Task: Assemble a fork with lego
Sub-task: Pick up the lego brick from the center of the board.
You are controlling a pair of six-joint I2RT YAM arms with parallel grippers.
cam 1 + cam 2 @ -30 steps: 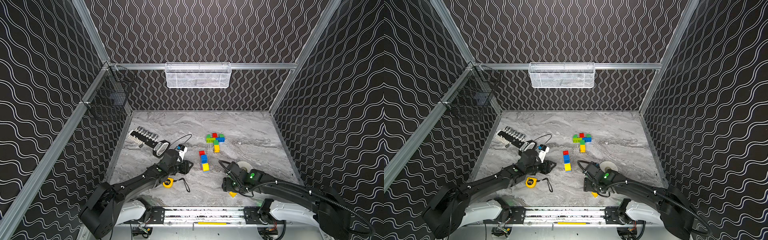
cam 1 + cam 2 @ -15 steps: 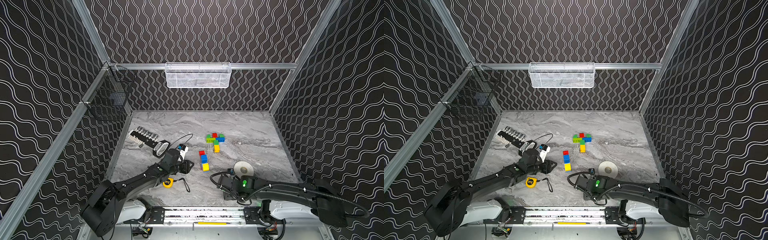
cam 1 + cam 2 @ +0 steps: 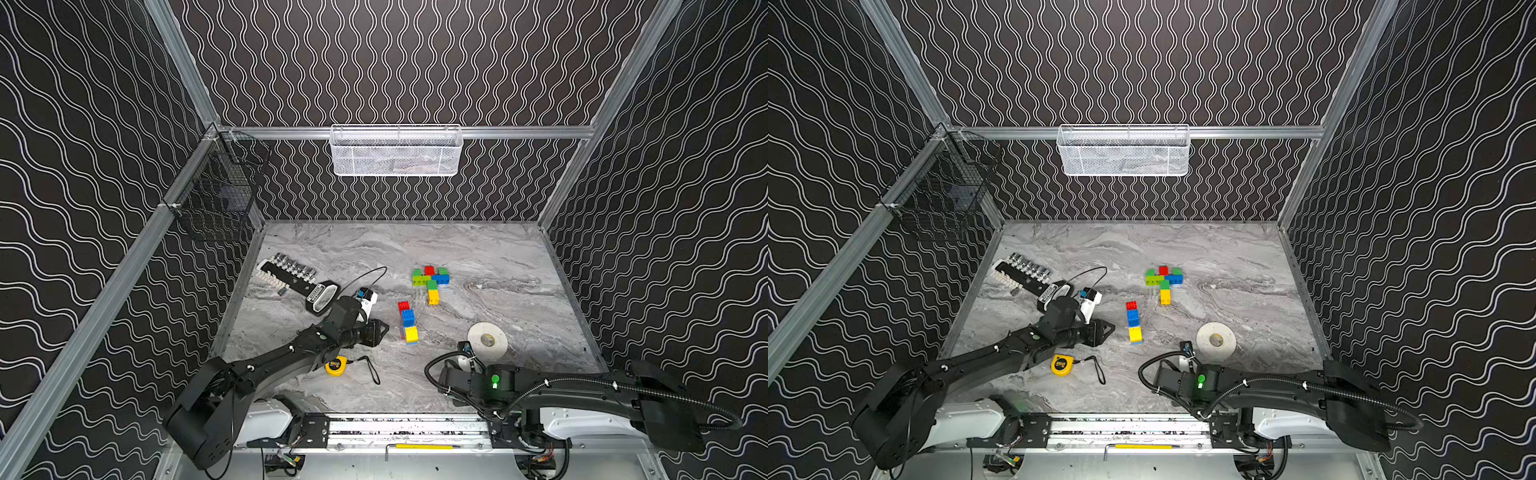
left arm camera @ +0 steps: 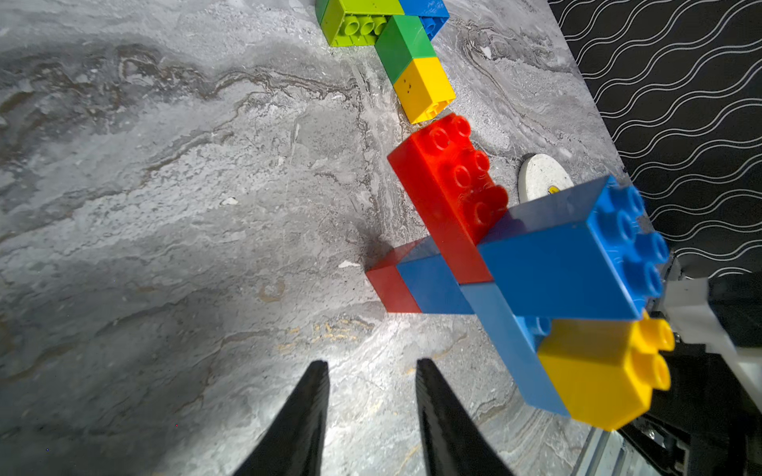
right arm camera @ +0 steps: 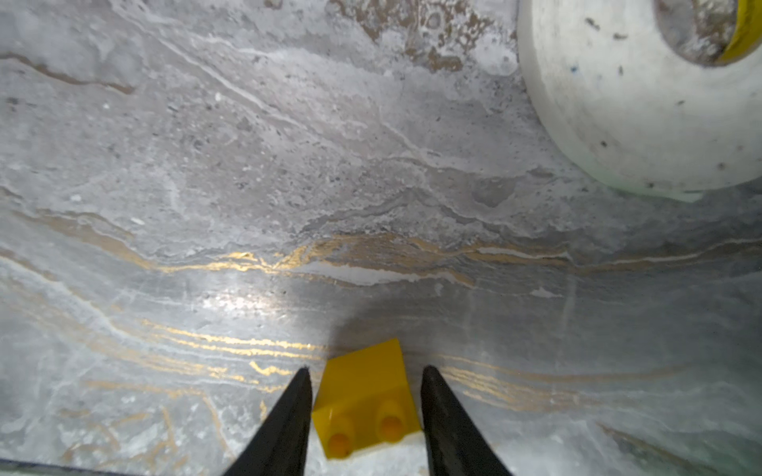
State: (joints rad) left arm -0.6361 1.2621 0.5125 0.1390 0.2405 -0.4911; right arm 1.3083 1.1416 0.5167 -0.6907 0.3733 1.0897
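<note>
No word or number can be read anywhere. The yellow tape measure [image 3: 1062, 365], lower left of centre in both top views, bears a dark round label with pale print, perhaps a brand, too small to make out. The socket holder [image 3: 1027, 280] at middle left carries a white printed sticker, equally illegible. The lego [image 4: 449, 193] studs show no legible lettering.

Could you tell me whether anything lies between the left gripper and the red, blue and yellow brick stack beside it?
Nothing visible does. Only bare table lies between the open left gripper and the brick stack; the yellow tape measure lies off that line, nearer the arm's base.
</note>
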